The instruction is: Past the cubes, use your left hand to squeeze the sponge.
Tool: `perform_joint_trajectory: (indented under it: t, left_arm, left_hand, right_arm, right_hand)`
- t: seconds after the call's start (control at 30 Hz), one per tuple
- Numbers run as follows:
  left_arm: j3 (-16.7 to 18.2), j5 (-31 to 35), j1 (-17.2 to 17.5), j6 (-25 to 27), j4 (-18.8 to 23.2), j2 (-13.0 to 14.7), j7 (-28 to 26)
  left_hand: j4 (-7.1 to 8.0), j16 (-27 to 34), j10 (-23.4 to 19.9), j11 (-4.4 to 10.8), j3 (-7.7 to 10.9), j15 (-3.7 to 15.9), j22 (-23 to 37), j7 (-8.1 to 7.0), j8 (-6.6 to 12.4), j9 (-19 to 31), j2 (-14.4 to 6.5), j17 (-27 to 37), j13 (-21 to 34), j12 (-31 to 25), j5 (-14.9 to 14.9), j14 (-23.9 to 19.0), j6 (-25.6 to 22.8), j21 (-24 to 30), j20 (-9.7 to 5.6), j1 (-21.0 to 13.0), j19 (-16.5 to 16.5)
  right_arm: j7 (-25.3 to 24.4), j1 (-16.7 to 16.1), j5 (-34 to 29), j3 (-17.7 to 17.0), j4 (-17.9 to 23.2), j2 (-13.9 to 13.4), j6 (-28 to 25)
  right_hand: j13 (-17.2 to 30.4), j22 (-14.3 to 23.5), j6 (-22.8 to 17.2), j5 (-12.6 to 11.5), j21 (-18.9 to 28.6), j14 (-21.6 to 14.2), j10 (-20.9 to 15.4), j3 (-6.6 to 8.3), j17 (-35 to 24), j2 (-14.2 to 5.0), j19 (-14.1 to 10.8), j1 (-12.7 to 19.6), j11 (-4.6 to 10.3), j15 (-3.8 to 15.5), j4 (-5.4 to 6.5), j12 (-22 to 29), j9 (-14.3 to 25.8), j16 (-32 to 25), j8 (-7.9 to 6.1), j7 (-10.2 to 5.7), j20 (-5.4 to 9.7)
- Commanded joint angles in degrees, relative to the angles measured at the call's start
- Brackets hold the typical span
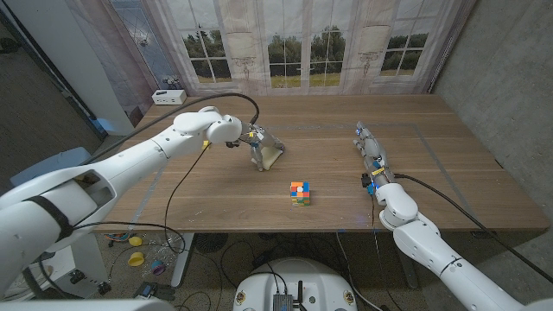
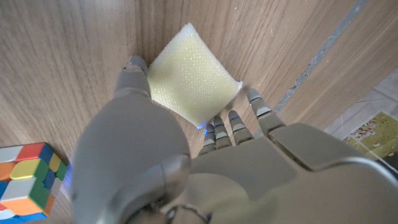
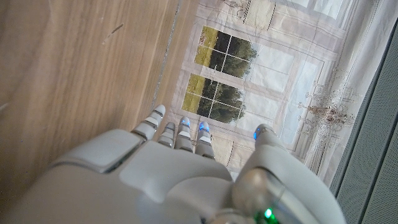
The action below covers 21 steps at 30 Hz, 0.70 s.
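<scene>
The pale yellow sponge [image 1: 270, 155] stands tilted on the wooden table [image 1: 432, 186], past the multicoloured cube [image 1: 300, 193]. My left hand [image 1: 257, 142] is at the sponge from its left side. In the left wrist view the sponge [image 2: 193, 78] sits between the thumb [image 2: 134, 70] and the fingers [image 2: 254, 109], which touch its opposite edges; it does not look compressed. The cube [image 2: 28, 180] shows beside the hand. My right hand [image 1: 370, 154] lies stretched out on the table's right side, fingers apart and holding nothing, as seen from its back [image 3: 180, 162].
A small white box [image 1: 168, 97] sits at the table's far left corner. Curtained windows [image 1: 302, 43] stand behind the table. A thin line runs across the tabletop [image 1: 449, 164] near the right hand. A black cable [image 1: 186, 177] hangs from my left arm.
</scene>
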<state>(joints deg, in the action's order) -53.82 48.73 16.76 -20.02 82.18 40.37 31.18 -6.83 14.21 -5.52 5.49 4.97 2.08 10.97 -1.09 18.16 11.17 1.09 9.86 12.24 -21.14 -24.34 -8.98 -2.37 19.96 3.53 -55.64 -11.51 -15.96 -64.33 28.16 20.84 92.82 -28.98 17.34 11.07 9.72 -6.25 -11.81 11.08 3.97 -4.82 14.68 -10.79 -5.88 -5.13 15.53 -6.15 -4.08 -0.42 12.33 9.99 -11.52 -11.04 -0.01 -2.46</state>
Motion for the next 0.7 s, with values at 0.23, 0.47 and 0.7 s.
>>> perform_joint_trajectory:
  t: [0.23,0.47,0.7]
  left_arm:
    - [-1.6,0.1,-0.7,-1.2,-2.3,-0.2,-2.1]
    - [-0.7,1.6,1.3,-0.3,-1.2,1.1,-8.1]
    - [1.4,4.6,3.5,5.1,3.6,3.2,-10.2]
  left_hand:
    - [-0.09,1.4,-16.5,3.73,-1.07,9.23,0.4,-4.3,2.9,-0.1,-2.1,0.1,-0.5,-2.8,0.7,-16.3,-15.8,1.9,-2.37,-4.3,-5.9]
    - [-0.28,2.2,-22.1,4.02,0.1,9.97,0.9,-3.96,3.21,-0.3,-4.6,0.4,-0.8,-2.5,3.6,-25.0,-21.5,4.9,-3.97,-6.2,-12.1]
    - [-1.09,1.8,-24.0,3.08,2.17,10.19,1.5,-2.7,2.87,-0.3,-7.3,0.2,-0.8,-1.7,5.7,-28.4,-23.4,6.7,-3.54,-8.7,-14.4]
  right_arm:
    - [-1.0,0.5,-0.1,0.5,-0.7,0.7,-0.6]
    - [-1.4,0.4,-0.3,0.6,-0.5,0.8,-0.6]
    - [-1.4,0.5,-0.7,0.6,-0.4,0.7,-0.3]
  right_hand:
    - [0.1,0.2,-0.6,0.2,0.4,-0.6,-0.6,0.01,-0.2,-0.14,-0.7,-0.5,-0.56,0.04,0.16,0.0,0.3,-0.2,0.04,-0.1,-0.05]
    - [0.1,0.2,-0.7,0.2,0.4,-0.7,-0.7,0.0,-0.3,-0.21,-0.8,-0.6,-0.48,0.06,0.23,0.0,0.3,-0.2,0.06,-0.1,-0.08]
    - [0.1,0.2,-0.8,0.2,0.4,-0.8,-0.7,0.0,-0.2,-0.27,-0.8,-0.6,-0.34,-0.02,0.26,-0.1,0.3,-0.2,0.08,-0.13,-0.13]
